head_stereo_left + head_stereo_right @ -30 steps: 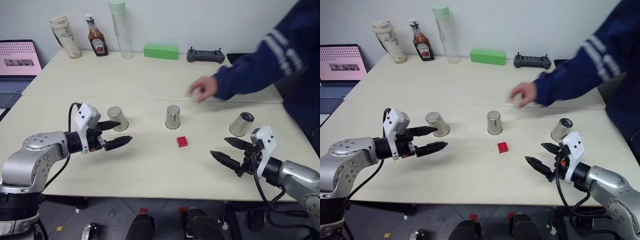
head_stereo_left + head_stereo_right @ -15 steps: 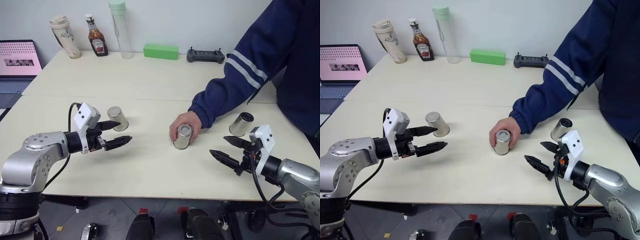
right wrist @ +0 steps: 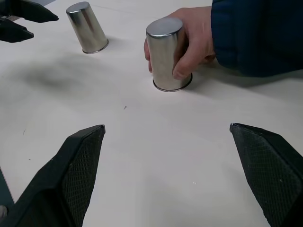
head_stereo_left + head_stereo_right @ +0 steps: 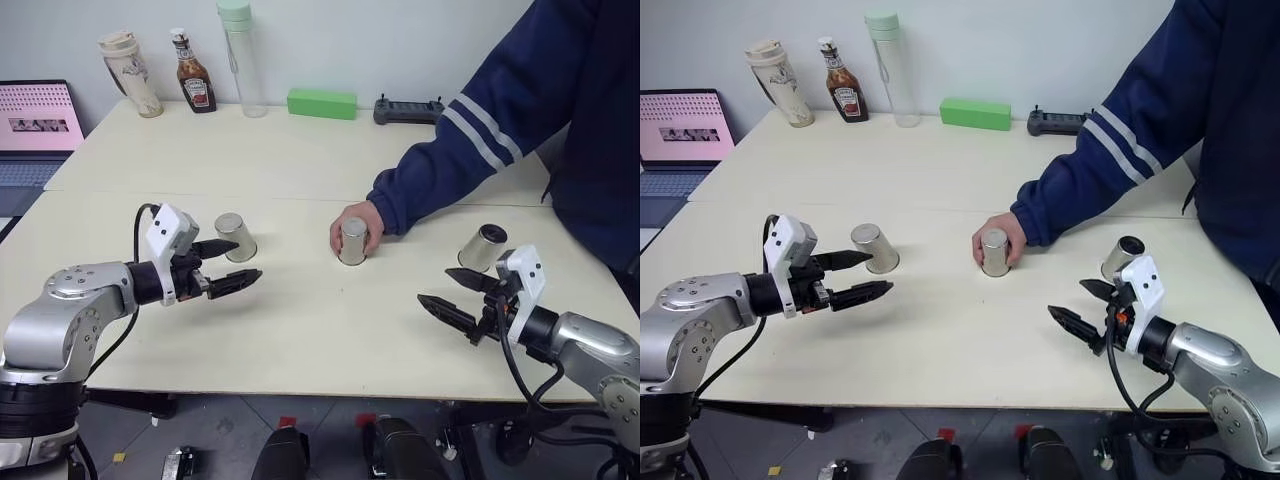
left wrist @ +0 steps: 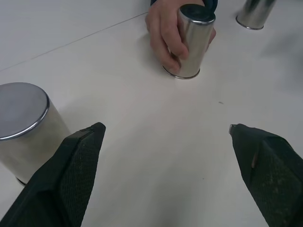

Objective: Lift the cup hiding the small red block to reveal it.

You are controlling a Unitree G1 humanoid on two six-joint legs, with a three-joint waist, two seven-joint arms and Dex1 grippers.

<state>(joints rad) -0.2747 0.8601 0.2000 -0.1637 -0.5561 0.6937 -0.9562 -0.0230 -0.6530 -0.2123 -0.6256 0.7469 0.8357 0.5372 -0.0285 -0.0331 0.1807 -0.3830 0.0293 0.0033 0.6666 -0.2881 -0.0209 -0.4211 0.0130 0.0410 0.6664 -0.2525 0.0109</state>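
Both jaws gape, well apart from the hand-held middle cup [image 4: 352,241].

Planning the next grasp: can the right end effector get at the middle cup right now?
Probably not: a person's hand is wrapped around the middle cup, blocking a grasp by the open right end effector.

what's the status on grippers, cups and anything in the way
Left gripper and right gripper open, empty. Three cups upside down, middle cup held by a person's hand. Red block unseen.
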